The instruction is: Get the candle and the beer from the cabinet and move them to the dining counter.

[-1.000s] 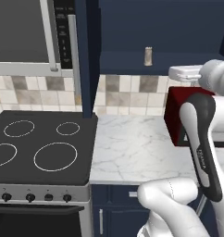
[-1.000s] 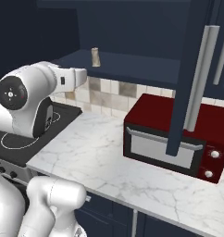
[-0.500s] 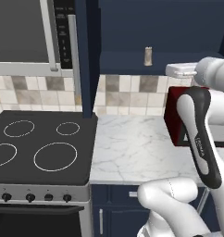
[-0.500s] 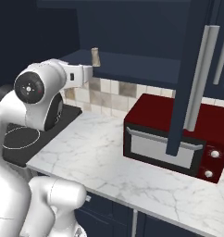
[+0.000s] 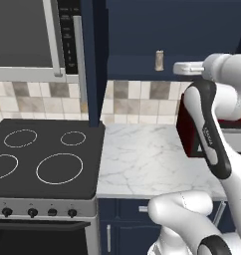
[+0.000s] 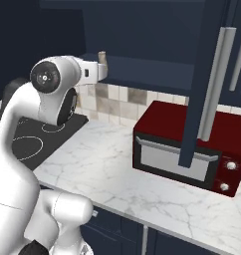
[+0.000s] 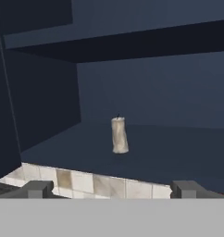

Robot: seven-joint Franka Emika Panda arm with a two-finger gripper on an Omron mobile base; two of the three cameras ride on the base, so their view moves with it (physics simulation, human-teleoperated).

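The candle, a small pale stub, stands upright on the bottom shelf of the open navy cabinet. It also appears in the left base view and the right base view. My gripper is open, held level with the shelf's front edge and short of the candle, with nothing between its fingers. In the base views the gripper sits just below and beside the candle. The beer and the dining counter are out of view.
The cabinet's open doors hang at either side: one by the stove, one with a silver bar handle over the red toaster oven. A marble worktop and a black cooktop lie below.
The hand has risen and moved closer to the cabinet shelf, toward the candle. The candle has not moved.
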